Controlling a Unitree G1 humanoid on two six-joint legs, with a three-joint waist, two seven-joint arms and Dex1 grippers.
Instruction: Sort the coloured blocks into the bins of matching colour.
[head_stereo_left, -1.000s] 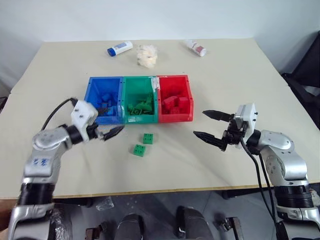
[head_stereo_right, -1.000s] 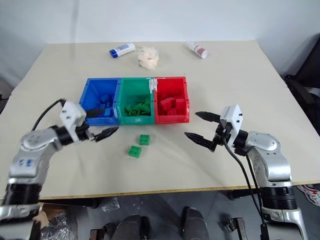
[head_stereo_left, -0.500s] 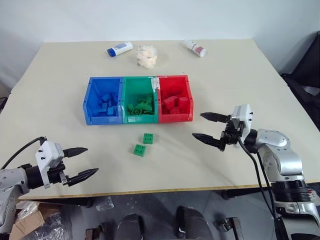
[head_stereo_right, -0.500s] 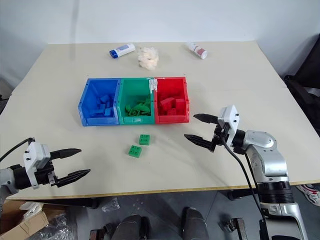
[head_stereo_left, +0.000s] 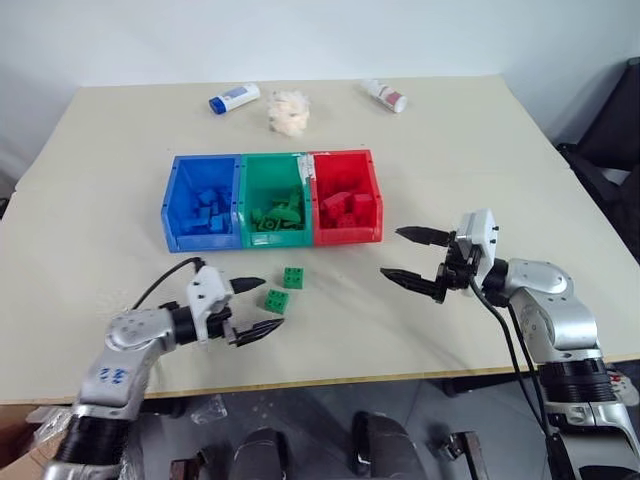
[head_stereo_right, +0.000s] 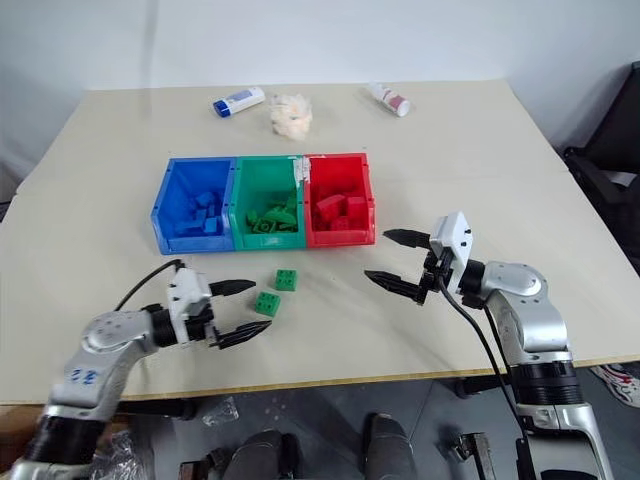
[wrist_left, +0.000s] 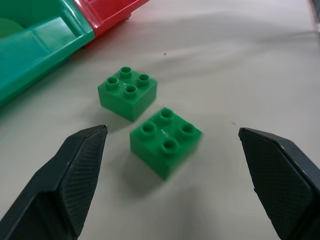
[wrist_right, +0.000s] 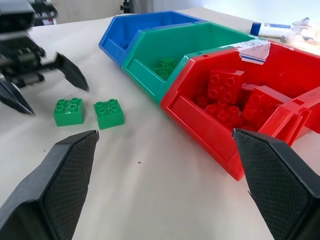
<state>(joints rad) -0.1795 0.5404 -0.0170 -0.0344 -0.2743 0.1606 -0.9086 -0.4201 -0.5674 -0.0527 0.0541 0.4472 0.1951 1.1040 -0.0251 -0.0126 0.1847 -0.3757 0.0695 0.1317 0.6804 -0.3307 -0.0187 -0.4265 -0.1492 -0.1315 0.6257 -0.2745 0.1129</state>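
Two green blocks lie on the table in front of the bins, one (head_stereo_left: 294, 277) nearer the green bin (head_stereo_left: 275, 238) and one (wrist_left: 166, 140) closer to me. My left gripper (head_stereo_left: 271, 304) is open, low over the table, its fingers either side of the closer block without touching it. To the right of the blocks, in front of the red bin (head_stereo_left: 348, 236), my right gripper (head_stereo_left: 390, 252) hangs open and empty. The blue bin (head_stereo_left: 200, 241), the green bin and the red bin each hold blocks of their own colour.
At the table's far side lie a white bottle with a blue label (head_stereo_left: 234, 98), a white tissue wad (head_stereo_left: 286, 110) and a white bottle with a red label (head_stereo_left: 385, 95). The table's front edge (head_stereo_left: 330, 379) runs just behind my left gripper.
My left gripper left the blue bin's front, swung out to the near left edge, then came back right to straddle the closer green block. The right gripper stayed put.
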